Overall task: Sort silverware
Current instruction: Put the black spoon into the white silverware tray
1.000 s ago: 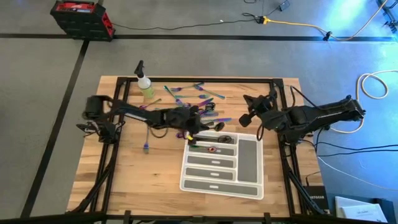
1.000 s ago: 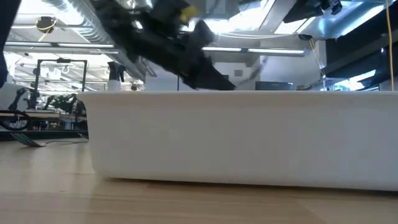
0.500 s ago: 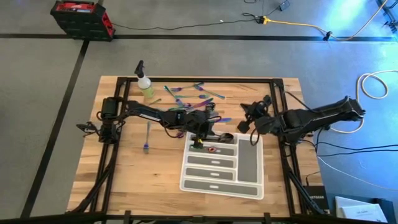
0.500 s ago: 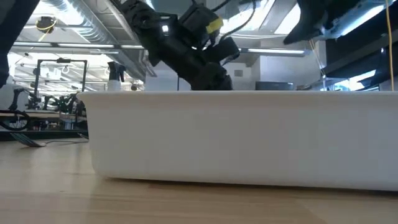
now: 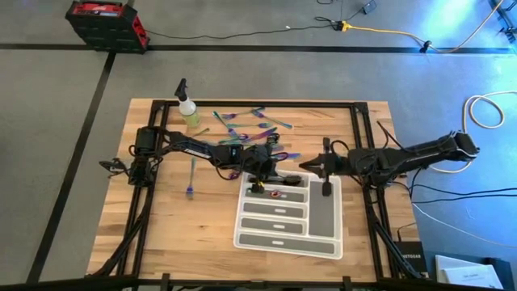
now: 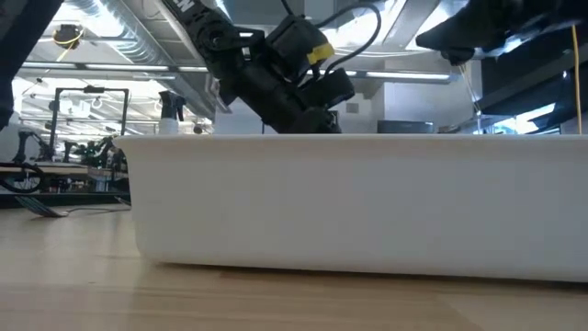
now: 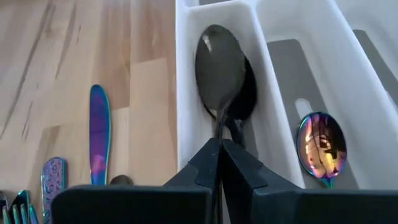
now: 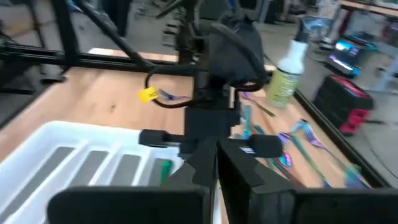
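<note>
The left gripper has its jaws pinched together on the thin handle of a dark spoon, whose bowl hangs over the end compartment of the white tray. A second dark spoon lies under it in that same compartment (only its edge shows past the held bowl). In the next compartment over rests an iridescent spoon, well clear of the fingers. On the wood beside the tray lies an iridescent knife, and the ends of more rainbow pieces are cut off at the picture's corner.

From above, the left gripper sits at the tray's far end, and the loose silverware is scattered on the table behind it, near the spray bottle. One piece lies alone farther left; its type is too small to tell.

The right gripper hovers just beyond the tray's far right corner, its jaws closed and holding nothing that can be made out. Its wrist view looks past the meeting fingers at the left arm's wrist, which hides whatever that arm is holding.

In the low view the tray wall blocks everything inside the tray, with the left arm showing above its rim.
</note>
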Available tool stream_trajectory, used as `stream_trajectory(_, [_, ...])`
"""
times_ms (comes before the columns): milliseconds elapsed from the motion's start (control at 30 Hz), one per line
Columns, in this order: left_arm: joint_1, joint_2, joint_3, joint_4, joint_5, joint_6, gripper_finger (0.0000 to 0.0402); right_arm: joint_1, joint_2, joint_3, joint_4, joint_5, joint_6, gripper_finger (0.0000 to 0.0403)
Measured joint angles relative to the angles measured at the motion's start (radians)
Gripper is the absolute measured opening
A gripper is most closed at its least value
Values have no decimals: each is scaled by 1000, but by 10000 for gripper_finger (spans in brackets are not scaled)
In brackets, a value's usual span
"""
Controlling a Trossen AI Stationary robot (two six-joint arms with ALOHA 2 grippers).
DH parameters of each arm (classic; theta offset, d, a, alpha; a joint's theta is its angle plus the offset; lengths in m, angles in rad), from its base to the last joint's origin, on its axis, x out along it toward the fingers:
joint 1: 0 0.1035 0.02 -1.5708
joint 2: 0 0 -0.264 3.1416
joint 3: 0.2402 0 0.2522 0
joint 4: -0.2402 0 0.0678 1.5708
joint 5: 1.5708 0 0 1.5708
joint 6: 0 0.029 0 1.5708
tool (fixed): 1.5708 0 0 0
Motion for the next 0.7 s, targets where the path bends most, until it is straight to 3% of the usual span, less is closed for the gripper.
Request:
stream_trajectory(300, [-27,0,0,-1,-26,-15,1,-163,-1,-78,65,-169,25,0])
stream_trajectory(700, [-56,0,0,-42,-105,5,1,-195,2,-79,83,-223,47,0])
